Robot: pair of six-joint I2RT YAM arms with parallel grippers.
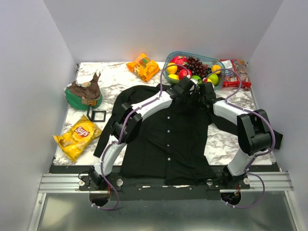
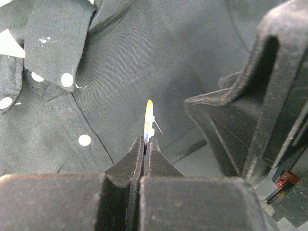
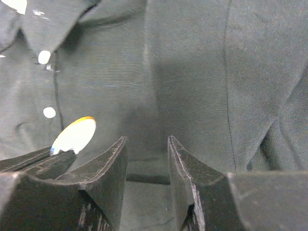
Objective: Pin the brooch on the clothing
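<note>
When viewed from above, far left: yellow chips bag (image 1: 77, 136) near the front-left corner of the table (image 1: 226, 139), behind it a green bowl (image 1: 72, 100) of brown stuff, just right of that a small black frame (image 1: 97, 115). Farther back, an orange snack bag (image 1: 143, 66). Across the middle, lying flat and buttoned, collar away from the arm bases: black shirt (image 1: 168, 139). Reaching over its upper chest from the left: left gripper (image 2: 145, 140), clenched on the brooch (image 2: 148, 118), pinching its lower edge. Stands edge-on in the left wrist view, a thin pale-gold sliver with a short spike poking right, held over the cloth right of the button row; cannot tell whether touching the fabric. Shows face-on in the right wrist view as a pale oval with an orange rim. Just right of it: right gripper (image 3: 147, 140), released, nothing between its fingers, hovering over the same chest panel. Back right: clear bowl (image 1: 204, 56) of fruit, then a red packet (image 1: 236, 72) by the right wall.
</note>
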